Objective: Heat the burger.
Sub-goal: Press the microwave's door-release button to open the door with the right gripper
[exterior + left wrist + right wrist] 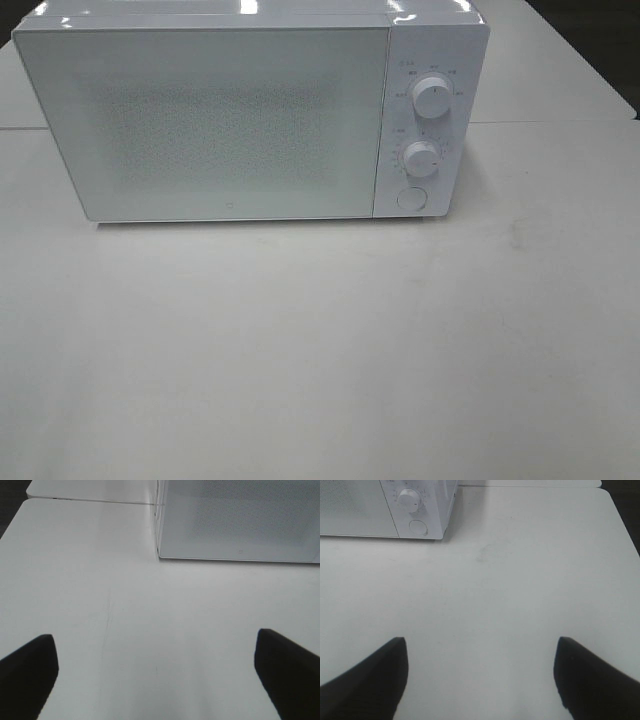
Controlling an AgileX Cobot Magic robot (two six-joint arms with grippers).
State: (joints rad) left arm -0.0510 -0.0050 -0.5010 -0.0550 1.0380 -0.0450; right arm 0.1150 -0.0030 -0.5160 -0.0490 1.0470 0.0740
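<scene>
The burger shows in none of the three views, so I cannot tell where it is; the only closed space in sight is the microwave, and nothing can be made out through its door.

The white counter (320, 360) fills most of the exterior view and runs from the near edge to the far side, with a seam crossing it at the far right. A faint grey smudge marks it near the microwave's right front corner.

The white microwave (440, 30) stands on the far half of the counter, left of centre, with its front facing the near side. Its door (200, 120) is shut and takes up most of the front, a pale panel with a fine speckled pattern. The narrow control strip (465, 150) runs down the right end of the front. On it sit the upper dial (432, 97), the lower dial (422, 158) just below it, and a round button (411, 198) at the bottom.

The left fingers (27, 675) are spread wide over bare counter near the microwave's left front corner, with nothing between them. The right fingers (370, 680) are also spread apart and empty, over bare counter to the near right of the control strip.
</scene>
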